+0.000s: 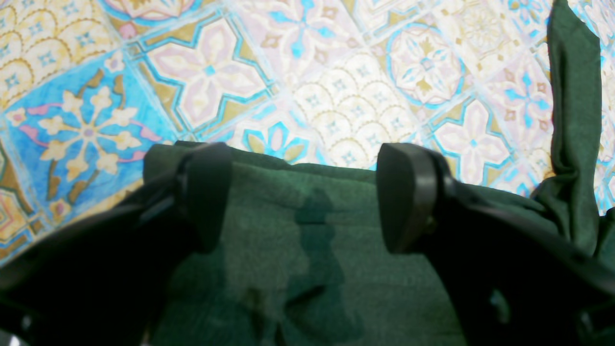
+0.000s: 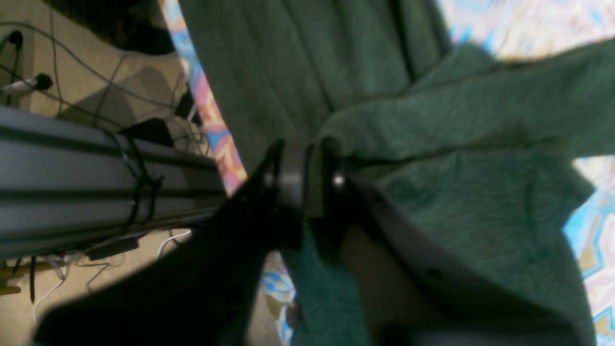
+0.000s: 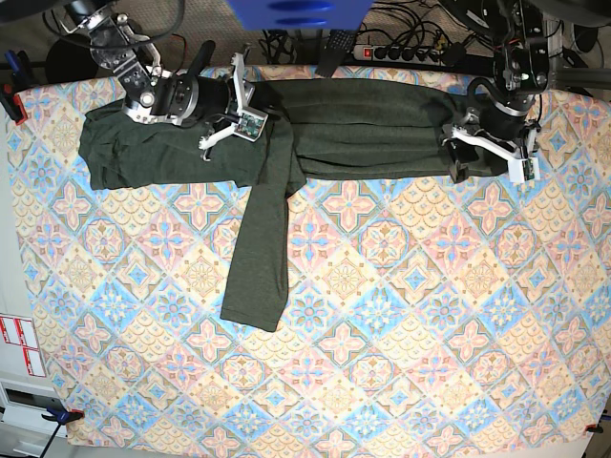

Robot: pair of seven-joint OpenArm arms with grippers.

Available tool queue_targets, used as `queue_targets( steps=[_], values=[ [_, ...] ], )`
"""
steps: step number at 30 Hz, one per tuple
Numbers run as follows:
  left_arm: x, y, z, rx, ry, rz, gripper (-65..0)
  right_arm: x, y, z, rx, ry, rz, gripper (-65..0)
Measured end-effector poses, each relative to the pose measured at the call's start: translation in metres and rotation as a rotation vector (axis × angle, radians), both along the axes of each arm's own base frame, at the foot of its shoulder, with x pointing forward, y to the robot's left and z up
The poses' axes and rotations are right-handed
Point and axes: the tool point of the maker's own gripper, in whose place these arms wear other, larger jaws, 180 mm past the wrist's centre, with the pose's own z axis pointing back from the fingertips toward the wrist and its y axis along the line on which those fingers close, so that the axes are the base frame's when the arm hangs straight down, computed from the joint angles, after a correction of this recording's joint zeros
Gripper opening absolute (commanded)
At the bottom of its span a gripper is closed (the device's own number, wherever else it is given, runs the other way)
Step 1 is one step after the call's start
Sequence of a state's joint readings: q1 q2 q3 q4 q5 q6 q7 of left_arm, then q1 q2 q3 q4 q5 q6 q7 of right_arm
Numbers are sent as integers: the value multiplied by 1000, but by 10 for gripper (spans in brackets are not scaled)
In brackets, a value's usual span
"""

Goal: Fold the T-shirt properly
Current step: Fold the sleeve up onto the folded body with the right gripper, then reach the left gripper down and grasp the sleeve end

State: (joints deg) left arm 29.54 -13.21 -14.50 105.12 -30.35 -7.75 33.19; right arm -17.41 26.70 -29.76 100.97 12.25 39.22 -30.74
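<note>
Right gripper (image 2: 307, 180) sits at the far left of your base view, jaws nearly together with nothing pinched between them; left gripper (image 1: 305, 197) is spread wide over the shirt's other end, nothing caught between its fingers; the garment lies stretched along the back edge of the desk (image 3: 401, 315), on the patterned tile cloth; one long sleeve (image 3: 260, 258) trails forward toward the middle of the desk; folded bulk bunches under your right arm
</note>
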Motion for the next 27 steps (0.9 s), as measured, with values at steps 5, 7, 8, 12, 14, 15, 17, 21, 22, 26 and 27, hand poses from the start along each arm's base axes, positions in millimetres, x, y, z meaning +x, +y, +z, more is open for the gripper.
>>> queue_targets(
  steps=[5, 7, 8, 12, 14, 15, 17, 21, 22, 26, 27],
  values=[
    [11, -13, 2, -12, -12, -34, -174, 17, -15, 1, -29, -23, -55, -487],
    [26, -18, 11, -14, -56, -45, -174, 37, -35, 6, -44, -55, -129, -493],
    [33, -25, 15, -21, -73, -63, -174, 49, -49, 9, -60, -79, -174, -495],
    [56, -54, 24, -56, -117, -133, -173, 85, -75, 25, -44, -146, -350, -497],
    [67, -70, 23, -71, -124, -173, -173, 88, -74, 27, -18, -147, -385, -497],
    [73, -79, 21, -82, -122, -192, -173, 87, -72, 28, -5, -141, -396, -497],
    [86, -91, 17, -94, -121, -223, -173, 87, -73, 28, -3, -140, -397, -497],
    [112, -113, -1, -121, -88, -259, -173, 92, -82, 29, -27, -155, -413, -497],
    [118, -120, -7, -133, -71, -259, -173, 92, -82, 29, -26, -154, -413, -497],
    [143, -143, -18, -179, -46, -261, -170, 90, -77, 29, -9, -148, -406, -497],
    [148, -150, -21, -188, -40, -267, -169, 90, -77, 29, -12, -148, -406, -497]
  ],
)
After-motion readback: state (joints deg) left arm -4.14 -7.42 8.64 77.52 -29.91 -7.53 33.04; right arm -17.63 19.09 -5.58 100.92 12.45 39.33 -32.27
